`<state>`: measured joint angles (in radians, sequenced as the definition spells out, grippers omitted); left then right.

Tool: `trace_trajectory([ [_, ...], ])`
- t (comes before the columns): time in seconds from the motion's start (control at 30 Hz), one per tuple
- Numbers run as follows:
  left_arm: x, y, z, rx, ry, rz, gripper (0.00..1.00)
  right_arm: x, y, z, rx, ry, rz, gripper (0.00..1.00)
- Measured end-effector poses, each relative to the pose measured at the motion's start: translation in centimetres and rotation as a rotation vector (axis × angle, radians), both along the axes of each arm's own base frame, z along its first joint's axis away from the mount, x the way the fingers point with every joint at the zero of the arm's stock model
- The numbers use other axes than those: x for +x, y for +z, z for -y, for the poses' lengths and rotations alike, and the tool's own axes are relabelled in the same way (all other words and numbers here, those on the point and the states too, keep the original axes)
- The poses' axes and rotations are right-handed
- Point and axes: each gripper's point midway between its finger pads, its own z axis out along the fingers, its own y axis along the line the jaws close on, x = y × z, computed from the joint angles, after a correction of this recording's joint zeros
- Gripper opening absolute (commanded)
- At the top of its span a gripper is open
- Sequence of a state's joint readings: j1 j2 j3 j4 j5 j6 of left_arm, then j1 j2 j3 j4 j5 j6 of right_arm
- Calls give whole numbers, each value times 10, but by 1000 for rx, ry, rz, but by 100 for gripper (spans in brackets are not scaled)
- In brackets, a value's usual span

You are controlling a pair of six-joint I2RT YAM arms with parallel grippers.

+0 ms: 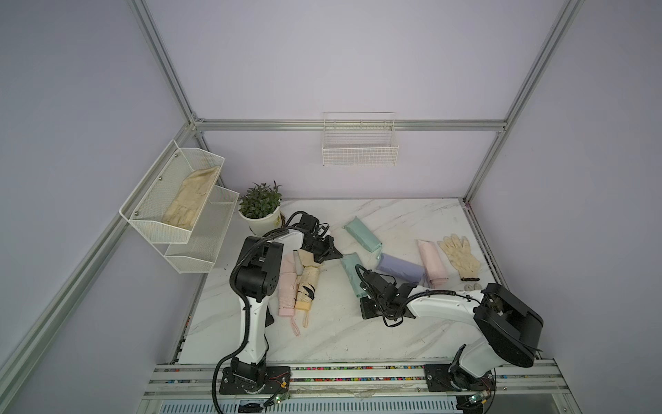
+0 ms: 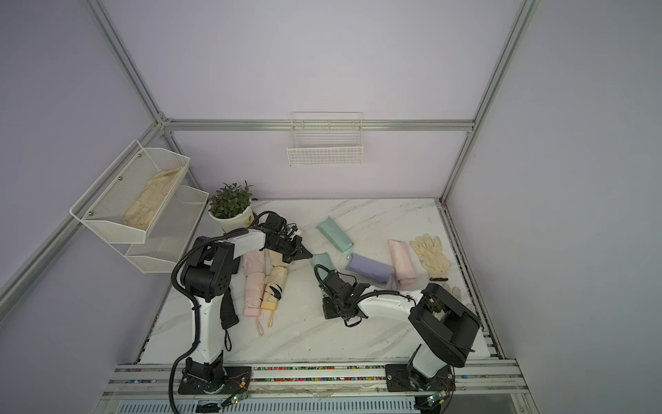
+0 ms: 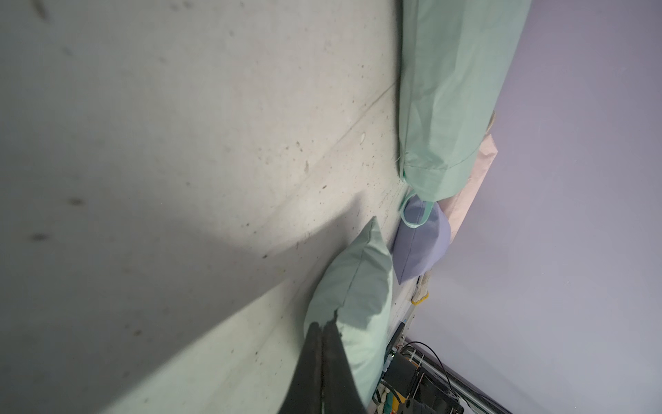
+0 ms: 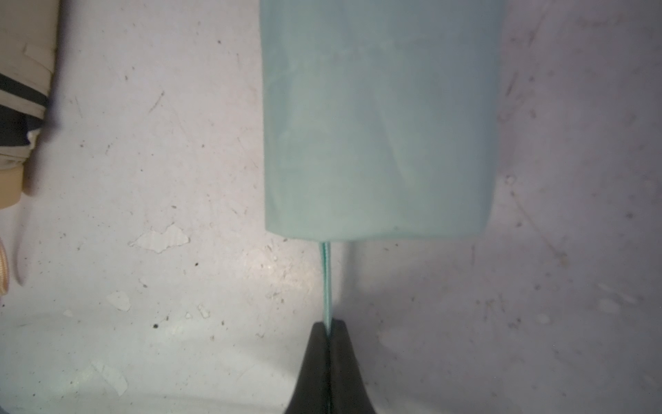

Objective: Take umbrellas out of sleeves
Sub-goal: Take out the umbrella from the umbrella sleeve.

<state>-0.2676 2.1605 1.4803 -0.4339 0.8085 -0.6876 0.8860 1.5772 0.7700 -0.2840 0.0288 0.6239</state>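
L tool [image 3: 325, 322] pinches a corner of the mint sleeve [image 3: 353, 286] near table [image 1: 322, 340] centre. R tool [image 4: 328, 331], tips pressed together, pinches the mint wrist loop [image 4: 326, 283] at sleeve's other end.

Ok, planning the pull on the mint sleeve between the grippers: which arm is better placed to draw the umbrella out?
Right. The right gripper is shut on the mint wrist loop leaving the mint sleeve's open end. The left gripper is shut on the sleeve's far corner, so it probably anchors.
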Motion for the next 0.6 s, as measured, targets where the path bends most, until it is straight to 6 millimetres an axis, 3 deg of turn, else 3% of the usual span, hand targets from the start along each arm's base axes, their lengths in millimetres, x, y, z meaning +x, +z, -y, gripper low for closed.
trace_trajectory([
  [0.2, 9, 15, -13, -13, 30, 28, 0, 2, 0, -3, 17, 12, 16, 0],
  [0.6, 13, 16, -19, -16, 43, 34, 0, -5, 1, -12, 63, 69, -6, 0],
])
